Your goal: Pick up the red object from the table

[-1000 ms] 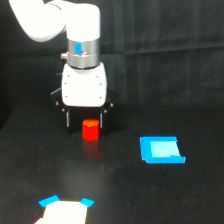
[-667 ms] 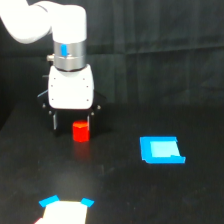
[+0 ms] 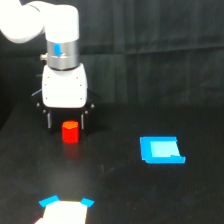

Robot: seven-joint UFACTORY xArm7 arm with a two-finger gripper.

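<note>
Exterior view: claw (image 3: 66, 121) spread wide, straddling the red object (image 3: 70, 132) on the table (image 3: 150, 195).

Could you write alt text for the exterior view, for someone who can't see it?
A white robot arm hangs over a black table, its tool straddling a small red object that sits between its two dark fingers. A flat blue rectangle lies toward the view's right, and a pale patch with blue corners sits at the bottom edge.
</note>
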